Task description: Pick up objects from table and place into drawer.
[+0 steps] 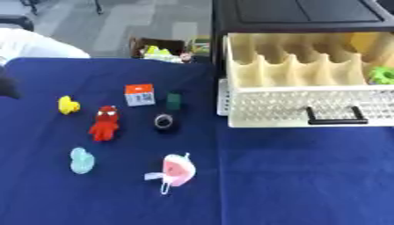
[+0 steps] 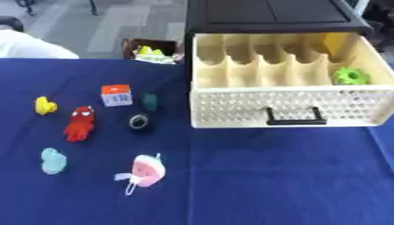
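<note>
Only the tip of a robot hand shows, so I cannot tell its state; the red toy [image 1: 104, 123] near the table's [image 1: 292, 176] left edge looks soft and light, best pinched round its middle.

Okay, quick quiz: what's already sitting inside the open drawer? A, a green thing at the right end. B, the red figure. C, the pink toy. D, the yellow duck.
A: a green thing lies in the right end of the open drawer, while the red figure, yellow duck and pink toy are out on the blue table.
</note>
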Tool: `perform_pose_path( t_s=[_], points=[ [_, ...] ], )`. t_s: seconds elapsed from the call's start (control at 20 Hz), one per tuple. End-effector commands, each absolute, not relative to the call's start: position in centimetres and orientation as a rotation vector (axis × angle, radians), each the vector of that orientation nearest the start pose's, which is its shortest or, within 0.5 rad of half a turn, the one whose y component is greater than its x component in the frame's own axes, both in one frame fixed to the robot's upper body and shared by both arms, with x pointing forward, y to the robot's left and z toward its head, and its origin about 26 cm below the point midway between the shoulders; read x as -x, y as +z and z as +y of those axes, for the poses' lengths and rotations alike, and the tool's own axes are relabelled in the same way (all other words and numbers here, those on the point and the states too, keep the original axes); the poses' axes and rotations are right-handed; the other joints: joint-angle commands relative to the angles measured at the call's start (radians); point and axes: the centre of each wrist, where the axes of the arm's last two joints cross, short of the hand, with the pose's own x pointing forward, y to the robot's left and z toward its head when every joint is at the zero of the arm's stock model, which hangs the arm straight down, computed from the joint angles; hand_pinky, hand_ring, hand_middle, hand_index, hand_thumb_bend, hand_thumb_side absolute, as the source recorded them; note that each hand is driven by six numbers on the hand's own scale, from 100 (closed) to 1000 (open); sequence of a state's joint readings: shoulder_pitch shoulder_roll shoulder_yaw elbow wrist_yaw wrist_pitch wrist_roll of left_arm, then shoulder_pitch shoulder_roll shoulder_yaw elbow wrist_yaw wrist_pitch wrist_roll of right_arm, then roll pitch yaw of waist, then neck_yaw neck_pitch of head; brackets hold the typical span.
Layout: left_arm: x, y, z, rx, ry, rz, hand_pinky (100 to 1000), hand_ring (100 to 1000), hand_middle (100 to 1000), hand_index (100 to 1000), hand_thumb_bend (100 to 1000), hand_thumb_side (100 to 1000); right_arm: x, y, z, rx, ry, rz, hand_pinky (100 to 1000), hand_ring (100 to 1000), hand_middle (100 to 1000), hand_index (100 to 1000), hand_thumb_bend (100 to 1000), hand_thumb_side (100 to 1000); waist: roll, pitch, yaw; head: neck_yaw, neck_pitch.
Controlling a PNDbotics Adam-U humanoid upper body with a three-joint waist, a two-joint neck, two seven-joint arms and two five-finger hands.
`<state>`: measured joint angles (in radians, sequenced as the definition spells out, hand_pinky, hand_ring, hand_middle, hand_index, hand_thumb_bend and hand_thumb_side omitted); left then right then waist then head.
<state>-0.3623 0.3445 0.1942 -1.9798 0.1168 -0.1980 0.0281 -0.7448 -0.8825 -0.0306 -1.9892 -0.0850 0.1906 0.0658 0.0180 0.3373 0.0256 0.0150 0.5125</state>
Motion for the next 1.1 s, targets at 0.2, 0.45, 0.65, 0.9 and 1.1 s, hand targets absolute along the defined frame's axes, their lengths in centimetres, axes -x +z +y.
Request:
perform_pose_path(
  t_s=[0.2, 0.45, 0.65, 0.9, 1.1],
  points=[
    [-30.3, 26.4, 31.3, -0.444, -0.37, -2.605, 498, 561, 584, 676, 100, 725, -27.8, 39.0, -28.9, 0.549, 0.586, -2.557, 523, 200, 139, 807, 100, 1000, 0.008, -0.031, 0.004, 0.003, 0.033],
    [-31.4, 27.7, 32.2, -0.656, -0.501, -2.558, 489, 551, 600, 714, 100, 661, -28.3, 38.0, -28.8, 0.555, 0.387, -2.68, 668, 370, 330, 828, 100, 986, 0.017, -0.035, 0.001, -0.01, 0.045],
    [-32.3, 28.8, 32.7, -0.805, -0.625, -2.514, 478, 546, 611, 753, 100, 604, -28.8, 36.9, -28.6, 0.614, 0.27, -2.74, 689, 397, 358, 824, 100, 988, 0.021, -0.036, -0.007, -0.033, 0.038],
    [-33.6, 30.1, 33.2, -1.007, -0.862, -2.404, 482, 545, 616, 810, 100, 577, -29.2, 35.8, -28.4, 0.663, 0.214, -2.744, 690, 398, 358, 821, 100, 987, 0.025, -0.037, -0.012, -0.041, 0.027],
    [-35.4, 31.0, 34.1, -1.114, -1.108, -2.221, 515, 563, 622, 820, 100, 565, -29.3, 35.5, -28.3, 0.677, 0.216, -2.74, 689, 396, 355, 819, 100, 991, 0.029, -0.038, -0.019, -0.025, 0.024]
  ],
)
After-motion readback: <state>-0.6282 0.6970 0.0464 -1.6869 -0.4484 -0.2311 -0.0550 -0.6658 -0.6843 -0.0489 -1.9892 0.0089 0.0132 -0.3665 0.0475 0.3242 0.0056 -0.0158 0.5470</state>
